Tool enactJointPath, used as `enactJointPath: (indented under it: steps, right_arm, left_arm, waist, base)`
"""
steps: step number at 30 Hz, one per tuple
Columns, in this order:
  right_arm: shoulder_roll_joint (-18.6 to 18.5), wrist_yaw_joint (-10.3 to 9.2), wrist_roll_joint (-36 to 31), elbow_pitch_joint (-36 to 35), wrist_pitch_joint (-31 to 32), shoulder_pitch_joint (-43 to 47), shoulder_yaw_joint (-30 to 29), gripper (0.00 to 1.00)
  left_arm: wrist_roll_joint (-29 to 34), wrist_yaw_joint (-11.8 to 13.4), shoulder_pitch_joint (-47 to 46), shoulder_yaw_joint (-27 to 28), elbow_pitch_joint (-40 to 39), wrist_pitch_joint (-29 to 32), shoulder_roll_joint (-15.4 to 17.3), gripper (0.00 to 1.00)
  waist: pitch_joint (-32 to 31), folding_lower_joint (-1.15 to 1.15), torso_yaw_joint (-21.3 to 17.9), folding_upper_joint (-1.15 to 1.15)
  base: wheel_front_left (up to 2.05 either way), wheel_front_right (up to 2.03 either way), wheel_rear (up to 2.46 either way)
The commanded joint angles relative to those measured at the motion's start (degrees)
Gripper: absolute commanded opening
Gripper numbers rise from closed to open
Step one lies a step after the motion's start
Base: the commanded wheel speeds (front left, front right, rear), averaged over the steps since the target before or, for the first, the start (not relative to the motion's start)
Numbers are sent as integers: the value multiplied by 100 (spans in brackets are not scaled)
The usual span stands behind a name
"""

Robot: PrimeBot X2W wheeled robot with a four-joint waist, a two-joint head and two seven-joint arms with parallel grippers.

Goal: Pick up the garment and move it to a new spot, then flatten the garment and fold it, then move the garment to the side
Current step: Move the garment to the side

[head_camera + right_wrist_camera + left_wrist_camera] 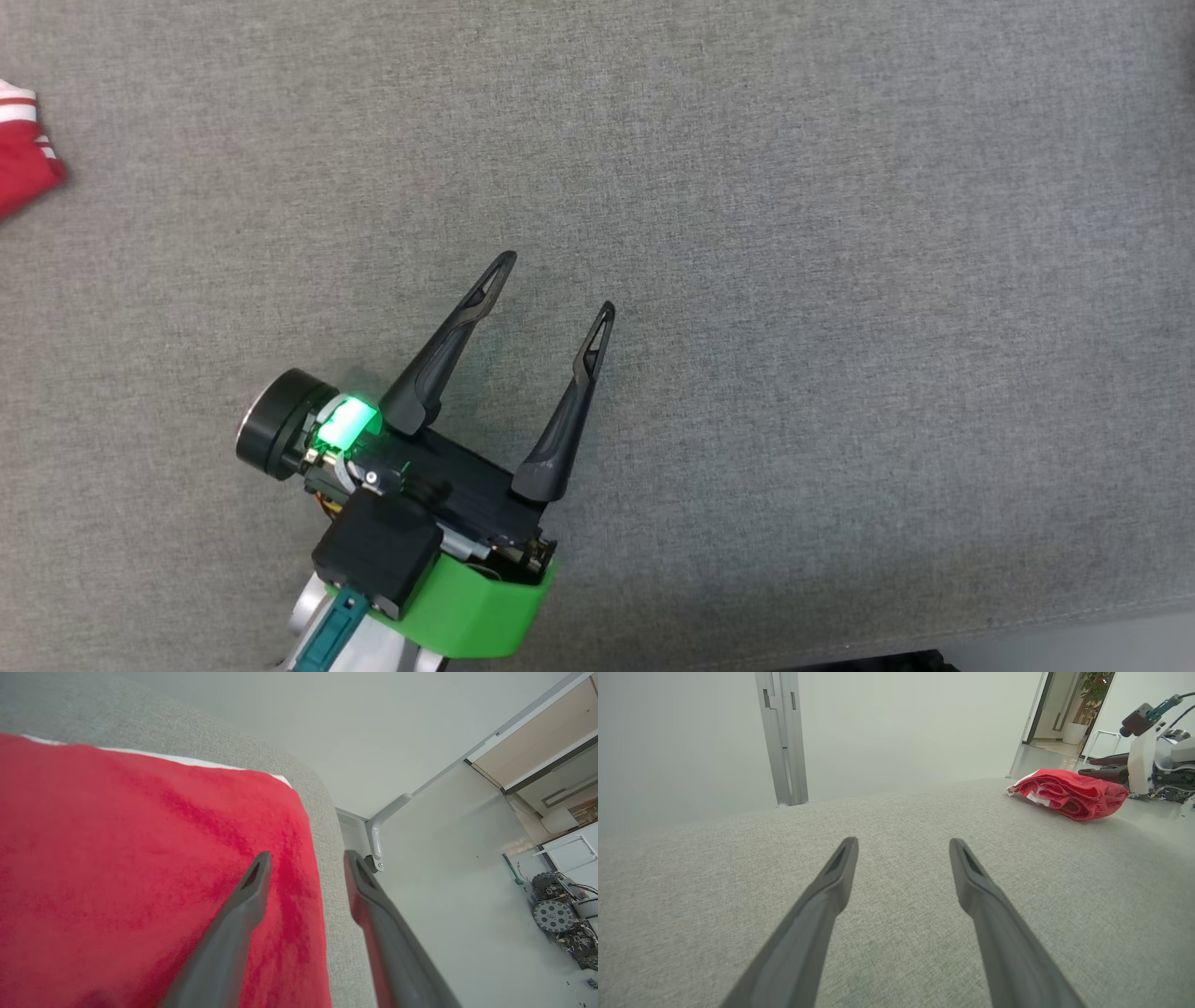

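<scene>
While the garment rests on grey cushion, a post stands beyond.

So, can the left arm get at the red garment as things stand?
Probably yes. Only bare grey surface lies between the left gripper and the red garment, and its jaws stand open. The garment lies well aside, though, so the arm must swing over.

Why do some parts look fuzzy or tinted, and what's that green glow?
Head view: sharp, evenly lit; the glow is a green lamp behind the left gripper. Left wrist view: fingers blur near the lens, garment crisp. Right wrist view: garment close and soft, tinting one finger red.
</scene>
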Motion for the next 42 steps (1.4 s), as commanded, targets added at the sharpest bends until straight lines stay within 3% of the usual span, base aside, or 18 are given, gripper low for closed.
enactJointPath:
  steps: [1, 6, 11, 16, 27, 42]
  right_arm:
    - [146, -10, -174, 6, -23, -107, -117, 100]
    - [774, -10, -868, -379, -25, 148, -969, 100]
    - [1601, -10, -1039, -1067, -27, 840, -1557, 100]
    - [2561, -10, -984, -1779, -28, 1761, -1427, 100]
    - [3971, -9, -723, -2961, -27, 3869, -941, 100]
    - [4352, -9, -808, -4154, -28, 5381, -873, 100]
  left_arm:
    - [12, 0, -39, 15, -9, 3, 17, 100]
    - [-39, 71, 88, 67, 19, 3, -95, 100]
    - [-139, 168, 275, 152, 151, 2, -192, 100]
    - [-268, 419, 570, 385, 575, 2, -293, 100]
    - [-611, 710, 1317, 829, 1587, 2, -359, 100]
    - [-764, 562, 2381, 1257, 1465, 2, -361, 100]
  waist:
    - [-100, -1, 74, 0]
    - [-440, -1, 259, 0]
    - [-960, -1, 453, 0]
    - [-1792, -1, 605, 0]
    - [-3488, -1, 841, 0]
    - [-4314, -1, 746, 0]
  base:
    - [0, 0, 0]
    - [0, 0, 0]
    - [0, 0, 0]
    - [0, 0, 0]
    - [0, 0, 0]
    - [0, 0, 0]
